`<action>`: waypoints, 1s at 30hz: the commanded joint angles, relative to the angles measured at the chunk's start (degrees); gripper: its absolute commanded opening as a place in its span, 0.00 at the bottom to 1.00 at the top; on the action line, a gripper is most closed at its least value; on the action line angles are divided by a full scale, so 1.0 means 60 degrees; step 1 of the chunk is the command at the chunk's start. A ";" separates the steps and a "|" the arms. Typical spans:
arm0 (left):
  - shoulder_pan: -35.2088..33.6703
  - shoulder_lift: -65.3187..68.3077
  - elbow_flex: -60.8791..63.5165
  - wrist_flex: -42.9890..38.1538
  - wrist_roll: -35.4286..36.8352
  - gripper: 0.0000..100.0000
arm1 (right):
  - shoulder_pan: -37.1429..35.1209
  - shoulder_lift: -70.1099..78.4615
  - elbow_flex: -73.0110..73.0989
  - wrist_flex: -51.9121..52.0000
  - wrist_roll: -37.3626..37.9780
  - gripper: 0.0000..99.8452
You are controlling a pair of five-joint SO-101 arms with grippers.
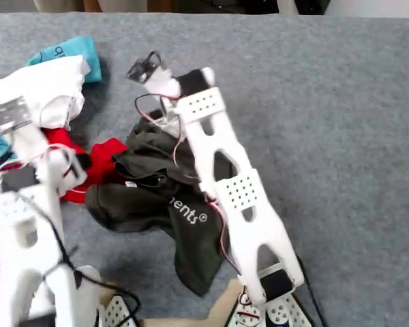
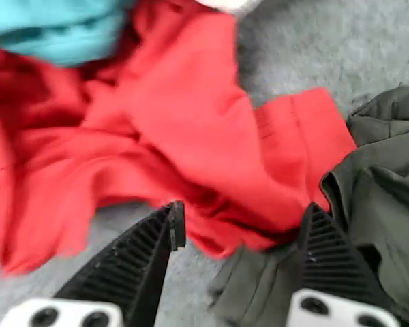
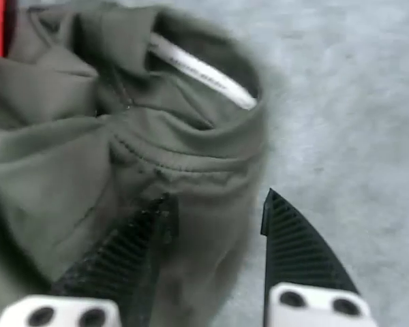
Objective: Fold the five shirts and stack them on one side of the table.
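1. High view, far left: a teal shirt (image 1: 68, 49) and a white shirt (image 1: 48, 85) lie crumpled together near the table's edge, with more teal cloth showing below them. I cannot tell whether that is a second garment. Nothing is folded or stacked, so the task looks barely begun.
2. Next along, the left gripper (image 2: 242, 218) hangs over the red shirt (image 2: 191, 136) with its jaws spread wide and nothing between them. The red shirt is rumpled, tucked under the teal one on one side and touching the dark one on the other.
3. At the right end of the heap lies the dark olive shirt (image 1: 157, 204), bunched and twisted, overlapping the red shirt's edge.
4. The right gripper (image 3: 218, 204) sits low at this shirt's collar, just below the white neck label (image 3: 204, 71). Its jaws are partly open and empty, one finger over the cloth and the other over bare table, so the collar's edge lies between them.
5. The step in hand seems to be picking the dark shirt out of the pile. The next move likely calls for closing on that collar edge alone, without catching red cloth, then dragging it clear.
6. To the right, the grey table (image 1: 341, 102) offers room for spreading, folding and stacking.
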 commanded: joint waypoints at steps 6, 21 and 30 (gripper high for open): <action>0.0015 0.4608 -0.1817 -0.1128 0.0103 0.22 | 0.0447 0.0520 0.0344 -0.0264 0.0000 0.08; -0.3077 0.9077 -0.6901 -0.1597 0.0015 0.02 | 0.3773 0.0432 0.0330 -0.0147 0.0938 0.00; -0.3062 0.9223 -0.7253 -0.0982 0.0015 0.02 | 0.6410 0.0418 -0.0886 0.0381 0.1260 0.00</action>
